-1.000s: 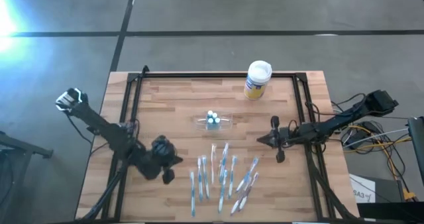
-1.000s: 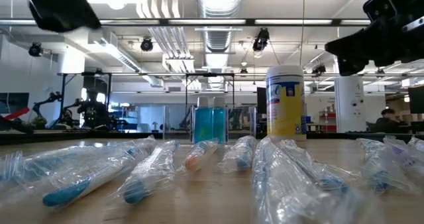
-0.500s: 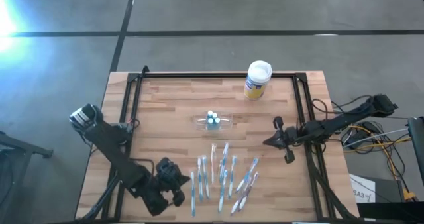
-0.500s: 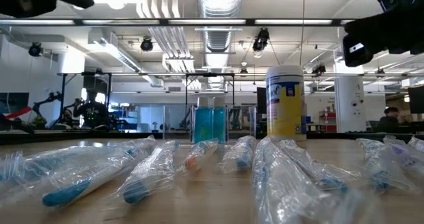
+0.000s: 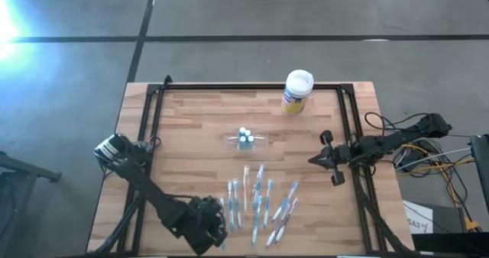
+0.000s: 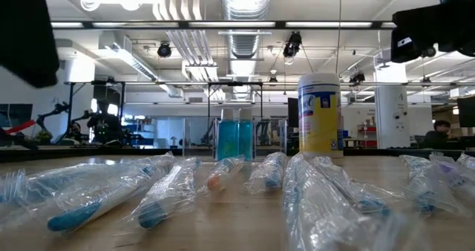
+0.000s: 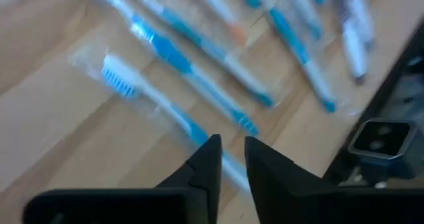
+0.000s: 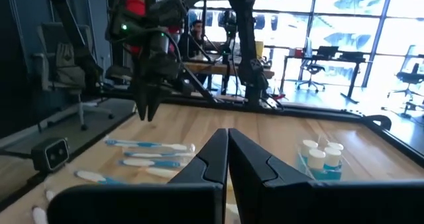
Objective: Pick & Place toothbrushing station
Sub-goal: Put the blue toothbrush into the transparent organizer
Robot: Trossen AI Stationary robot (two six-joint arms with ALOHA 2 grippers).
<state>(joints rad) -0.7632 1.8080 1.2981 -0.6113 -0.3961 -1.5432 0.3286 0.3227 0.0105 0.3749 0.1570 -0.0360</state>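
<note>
High view, worktop: a wood-plank worktop [image 5: 191, 128] with a dark metal frame along its edges, standing on a grey floor crossed by dark lines.
Toothbrushing station: the clear holder [image 5: 245, 139] sits near the middle of the worktop, blue pieces with white caps upright inside it.
Canister: a yellow canister [image 5: 296, 92] with a white lid stands at the far edge, right of centre.
Toothbrushes: wrapped toothbrushes [image 5: 258, 203] lie in a loose row along the near edge.
Left hand: the left hand [image 5: 208, 226] hovers at the near edge beside the leftmost toothbrush, fingers slightly apart, empty.
Right hand: the right hand [image 5: 316, 159] waits at the right edge, fingers together, empty.
Low view, room: open ceiling with ducts, lamps and strip lights [image 6: 245, 2]; glass partitions and desks beyond.
</note>
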